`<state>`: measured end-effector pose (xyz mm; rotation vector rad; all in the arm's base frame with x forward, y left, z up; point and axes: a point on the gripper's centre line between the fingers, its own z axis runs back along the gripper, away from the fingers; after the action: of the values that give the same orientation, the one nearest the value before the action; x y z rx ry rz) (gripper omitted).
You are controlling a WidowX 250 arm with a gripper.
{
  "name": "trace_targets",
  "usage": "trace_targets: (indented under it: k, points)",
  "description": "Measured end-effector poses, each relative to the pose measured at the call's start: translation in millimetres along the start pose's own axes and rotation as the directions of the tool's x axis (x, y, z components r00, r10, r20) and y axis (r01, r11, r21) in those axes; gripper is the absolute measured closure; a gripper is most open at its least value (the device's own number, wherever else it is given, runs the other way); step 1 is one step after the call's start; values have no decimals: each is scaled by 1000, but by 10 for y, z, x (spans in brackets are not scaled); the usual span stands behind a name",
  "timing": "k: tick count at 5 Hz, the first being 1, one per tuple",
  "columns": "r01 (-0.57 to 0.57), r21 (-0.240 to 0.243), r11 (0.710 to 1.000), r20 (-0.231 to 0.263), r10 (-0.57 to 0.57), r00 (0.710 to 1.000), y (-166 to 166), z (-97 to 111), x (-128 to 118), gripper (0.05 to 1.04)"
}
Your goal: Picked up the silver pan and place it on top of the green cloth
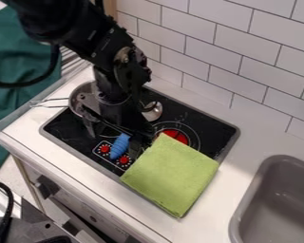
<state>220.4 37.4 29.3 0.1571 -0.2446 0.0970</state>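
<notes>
Fig. 1. My claw (115, 135), tips apart, over stove (213, 134). For secure grasp: straddle silver pan (84, 88) rim squarely, close, lift level, clear green cloth (172, 175) w/ care.

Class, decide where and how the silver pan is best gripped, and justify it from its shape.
Probably by the handle, coming down from above and pinching across it: the narrow wire loop juts out from the pan's round body, past the stove's edge over the counter, offering a slimmer hold.
</notes>
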Motion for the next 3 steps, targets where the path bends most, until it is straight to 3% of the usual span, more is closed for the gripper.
trace_targets:
  k: [1,2,3]
  points:
    - [-8,11,1000,-23,9,1000,13,-35,-50,83]
    - [-28,149,988,-26,33,999,96,-113,4,83]
    - [-32,178,984,-2,33,999,158,-190,171,83]
